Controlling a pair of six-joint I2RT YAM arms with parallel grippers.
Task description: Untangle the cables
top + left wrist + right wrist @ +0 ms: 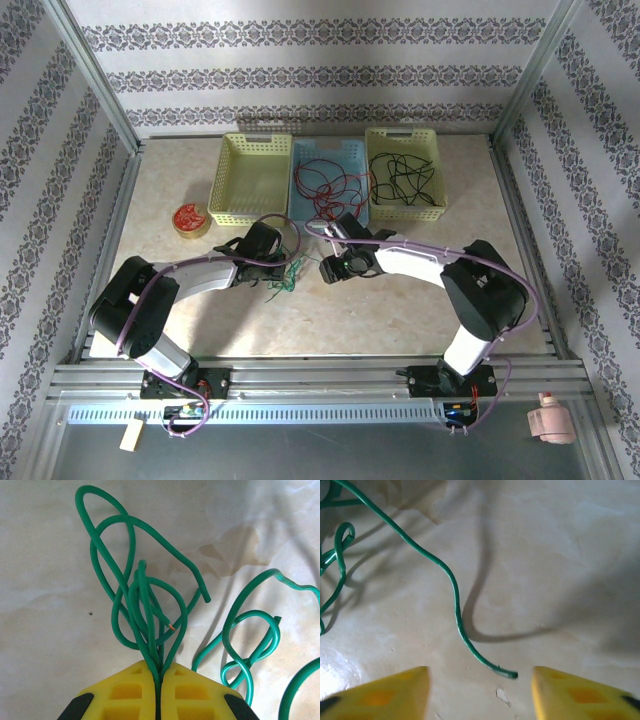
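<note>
A tangle of green cable (145, 595) lies looped on the beige table, with more loops (250, 635) to the right. My left gripper (160, 677) is shut on several green strands pinched between its yellow fingers. In the top view it (283, 263) sits at the table's middle over the green bundle (287, 282). My right gripper (480, 692) is open, its yellow fingers wide apart. One free green cable end (512, 674) lies on the table between them, touching neither. Red cables (330, 185) lie in the blue basket, black cables (402, 175) in the right basket.
Three baskets stand in a row at the back: a pale yellow one (250, 180), a blue one (330, 145) and another pale yellow one (402, 133). A round red-and-yellow disc (190, 218) lies at the left. The right gripper (326, 268) hangs close to the left one.
</note>
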